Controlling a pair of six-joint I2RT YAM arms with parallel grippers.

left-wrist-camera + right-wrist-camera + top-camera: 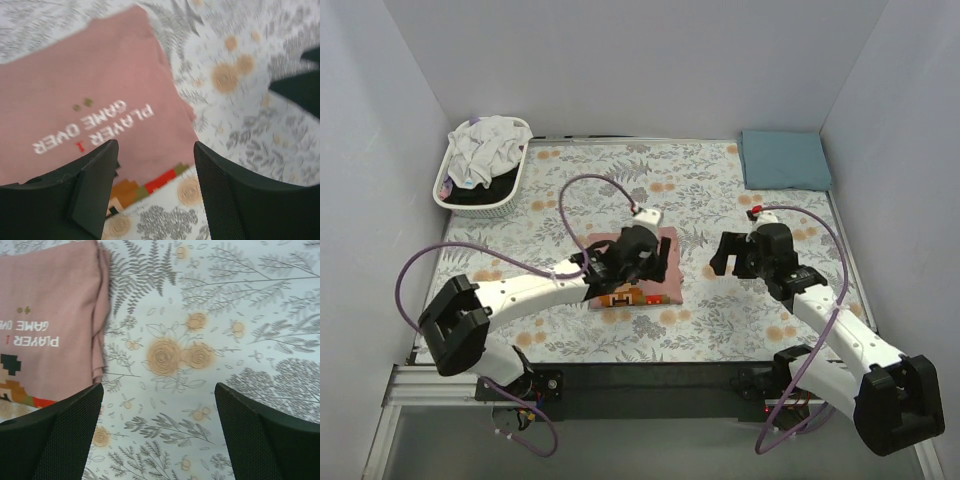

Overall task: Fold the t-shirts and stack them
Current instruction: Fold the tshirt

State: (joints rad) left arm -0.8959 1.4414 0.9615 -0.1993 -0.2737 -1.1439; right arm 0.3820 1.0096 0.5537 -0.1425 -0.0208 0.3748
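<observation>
Left gripper (156, 150): jaws spread, holding nothing. It hangs over the near part of the pink t-shirt (90, 75), with the printed lettering beyond and left of its fingertips.
Right gripper (159, 395): jaws spread and empty, over bare floral cloth (240, 315) just beside the shirt's right edge.
Pink t-shirt: it lies mid-table as a compact folded rectangle, print up. The right wrist view shows its stacked layers along the right edge.
Step in hand: the folding looks done, so you are likely about to move it to the stack.
How to do it well: bring each jaw down on an opposite side edge and pinch through every layer, not just the top one. Lift both sides level and together so the fold does not sag open.
Teal t-shirt (785, 160): folded at the far right corner, well apart. Treat it as the stack's base and line up the edges before you let go.
Basket (523, 160): far left, with white and dark tees heaped inside, not yet folded.
</observation>
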